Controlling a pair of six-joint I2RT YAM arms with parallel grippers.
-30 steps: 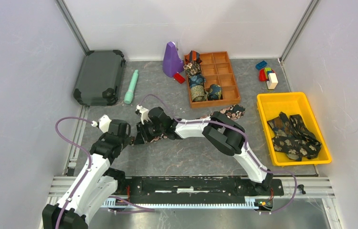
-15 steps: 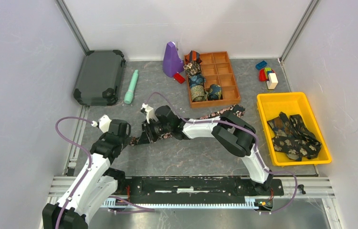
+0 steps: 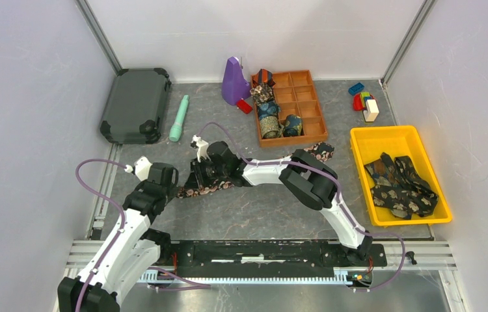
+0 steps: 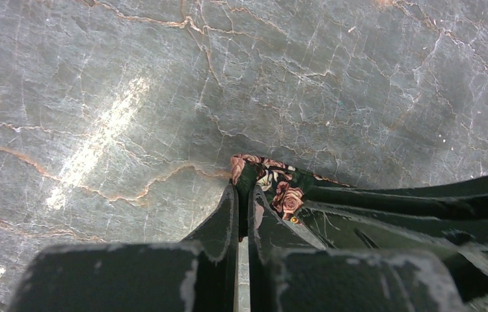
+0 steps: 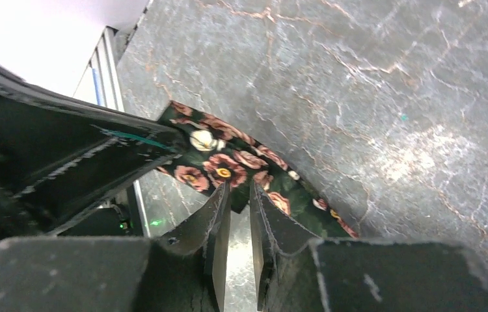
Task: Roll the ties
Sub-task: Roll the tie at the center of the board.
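**A:** From the overhead camera, what's in the containers?

**B:** The wooden tray [image 3: 304,80] at the back holds rolled ties [image 3: 269,123] in its left-hand compartments, while the compartments on its right are bare wood. The yellow bin [image 3: 391,133] on the right has a heap of loose ties [image 3: 401,185], dark with tan and blue patterning.

**A:** And the one being handled?

**B:** A flat tie [image 3: 197,190] lies across the table [image 3: 261,214], running from the two grippers up towards its wide end near the tray. The left gripper [image 3: 177,190] is at its narrow end and the right gripper [image 3: 196,182] just beside it.

**A:** Left wrist camera?

**B:** The left gripper [image 4: 243,195] has its jaws pressed together on the tip of the flat tie [image 4: 274,185], which is dark green with pink roses and bunches up at the fingertips.

**A:** Right wrist?

**B:** The right gripper [image 5: 238,192] shows only a thin slit between its jaws. Its tips rest at the near edge of the flat tie [image 5: 228,166], which crosses diagonally just beyond them. I can't tell whether it is pinching any fabric.
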